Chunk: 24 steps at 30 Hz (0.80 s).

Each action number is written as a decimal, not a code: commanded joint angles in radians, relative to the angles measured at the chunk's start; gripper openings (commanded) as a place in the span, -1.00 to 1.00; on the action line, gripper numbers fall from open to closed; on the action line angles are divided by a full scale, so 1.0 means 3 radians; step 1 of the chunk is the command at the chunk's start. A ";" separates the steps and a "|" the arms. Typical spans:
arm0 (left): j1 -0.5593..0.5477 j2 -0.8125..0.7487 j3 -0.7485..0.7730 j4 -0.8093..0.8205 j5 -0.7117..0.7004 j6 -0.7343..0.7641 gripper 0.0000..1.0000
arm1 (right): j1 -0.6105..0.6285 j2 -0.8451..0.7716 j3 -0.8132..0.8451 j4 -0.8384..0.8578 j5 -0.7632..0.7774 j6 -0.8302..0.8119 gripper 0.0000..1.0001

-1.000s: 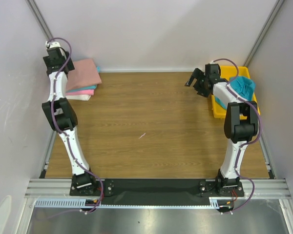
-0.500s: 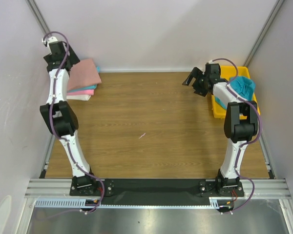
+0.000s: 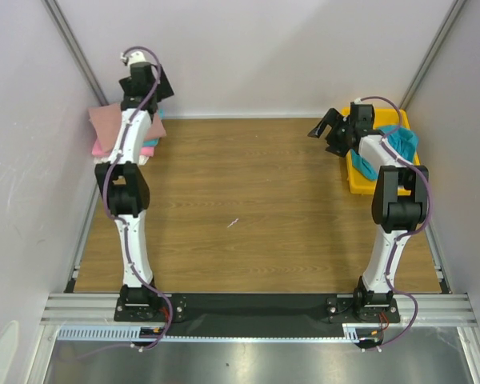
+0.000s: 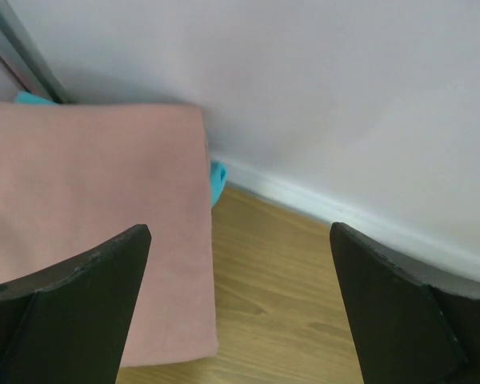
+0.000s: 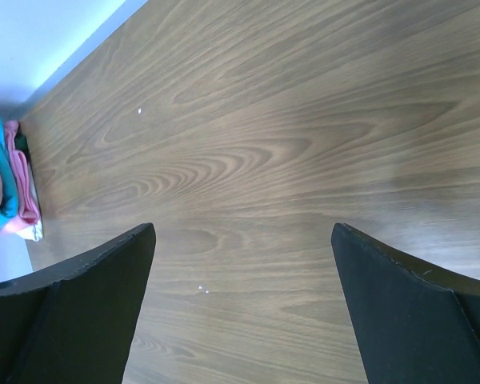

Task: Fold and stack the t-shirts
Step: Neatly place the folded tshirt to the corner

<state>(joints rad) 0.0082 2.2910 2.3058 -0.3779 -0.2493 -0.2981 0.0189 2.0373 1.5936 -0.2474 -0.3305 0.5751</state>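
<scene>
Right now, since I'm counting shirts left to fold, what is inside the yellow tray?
A crumpled teal t-shirt lies in the yellow tray. The right arm covers part of the tray, so anything else in there cannot be seen.

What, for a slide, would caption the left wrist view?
Open left gripper over a folded dusty-pink t-shirt, teal cloth peeking beneath, by the wall.

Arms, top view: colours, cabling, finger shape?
The left arm and right arm both have white tubular links, black joint housings and black bases. A purple cable loops along each. The left gripper and right gripper have plain matte black, wedge-shaped fingers. No markings are visible.
</scene>
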 commanded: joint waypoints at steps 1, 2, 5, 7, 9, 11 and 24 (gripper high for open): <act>-0.0129 0.0237 0.0137 0.0037 -0.0283 0.0430 1.00 | -0.0032 0.0020 0.0087 0.0083 -0.0074 -0.0051 0.99; -0.0145 0.0263 0.0137 0.0002 -0.0334 0.0512 1.00 | -0.0032 0.0020 0.0103 0.0073 -0.0074 -0.0051 0.99; -0.0216 0.0330 0.0137 -0.0085 -0.0488 0.0915 1.00 | -0.0037 0.0025 0.0113 0.0047 -0.0064 -0.0030 0.99; -0.0303 0.0355 0.0117 -0.0116 -0.0667 0.1292 0.99 | -0.0032 0.0025 0.0098 0.0047 -0.0064 -0.0015 0.99; -0.0375 0.0371 0.0046 -0.0075 -0.0855 0.1545 1.00 | -0.0032 0.0040 0.0098 0.0053 -0.0074 0.0021 0.99; -0.0441 0.0305 -0.0215 0.0072 -0.1081 0.1745 0.99 | -0.0027 0.0056 0.0098 0.0053 -0.0105 0.0057 0.98; -0.0498 0.0243 -0.0492 -0.0351 -0.1255 0.1761 0.70 | 0.0060 0.0020 0.0088 0.0022 -0.0033 0.0057 0.99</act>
<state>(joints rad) -0.1402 2.4218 2.1628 -0.4511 -0.5861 0.2134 0.0273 2.0529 1.5936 -0.2539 -0.3458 0.5907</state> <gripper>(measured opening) 0.868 0.993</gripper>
